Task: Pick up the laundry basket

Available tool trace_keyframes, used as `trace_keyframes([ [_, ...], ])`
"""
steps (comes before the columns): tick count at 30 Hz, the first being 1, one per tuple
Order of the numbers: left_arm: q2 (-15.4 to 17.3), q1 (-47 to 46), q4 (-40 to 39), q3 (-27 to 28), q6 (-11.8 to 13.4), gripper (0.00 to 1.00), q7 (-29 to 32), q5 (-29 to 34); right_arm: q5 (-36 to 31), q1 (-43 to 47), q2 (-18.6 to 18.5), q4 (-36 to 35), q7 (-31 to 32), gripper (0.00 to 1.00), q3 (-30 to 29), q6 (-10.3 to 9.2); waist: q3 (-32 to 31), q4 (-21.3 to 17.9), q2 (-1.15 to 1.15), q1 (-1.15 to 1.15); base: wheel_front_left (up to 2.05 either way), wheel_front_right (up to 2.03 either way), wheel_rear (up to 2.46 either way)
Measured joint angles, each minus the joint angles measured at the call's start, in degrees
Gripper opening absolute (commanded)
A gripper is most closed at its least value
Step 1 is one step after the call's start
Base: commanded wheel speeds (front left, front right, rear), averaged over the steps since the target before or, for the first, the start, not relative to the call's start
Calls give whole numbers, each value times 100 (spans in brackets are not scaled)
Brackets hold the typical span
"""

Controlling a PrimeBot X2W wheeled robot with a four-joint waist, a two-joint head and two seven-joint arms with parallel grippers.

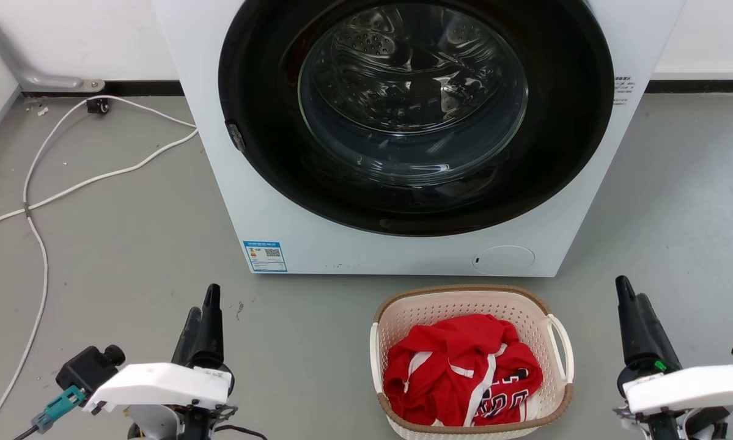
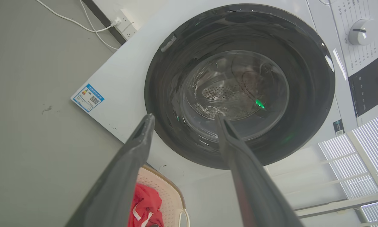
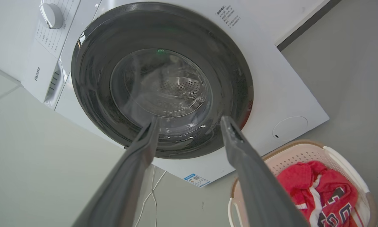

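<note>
Clearly nearer right claw (image 1: pixel 632 291) — laundry basket (image 1: pixel 464 288).

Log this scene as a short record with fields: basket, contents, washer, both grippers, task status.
basket: laundry basket upright on the grey floor, just in front of the washer
contents: crumpled red and white garment
handles: white side loops, nothing holding them
washer door: round glass door, shut
left gripper: open, empty, to the basket's left
right gripper: open, empty, to the basket's right
other: white cable on the floor left of the washer
status: basket not yet gripped
</note>
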Motion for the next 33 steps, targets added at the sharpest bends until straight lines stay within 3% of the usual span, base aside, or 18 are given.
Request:
trace_keyframes([
  [33, 3, 165, -500, -436, 171, 100, -579, 2459, -2719, 297, -2, -678, -593, 100, 67, 0, -11, 14, 0, 0, 0, 0, 0],
])
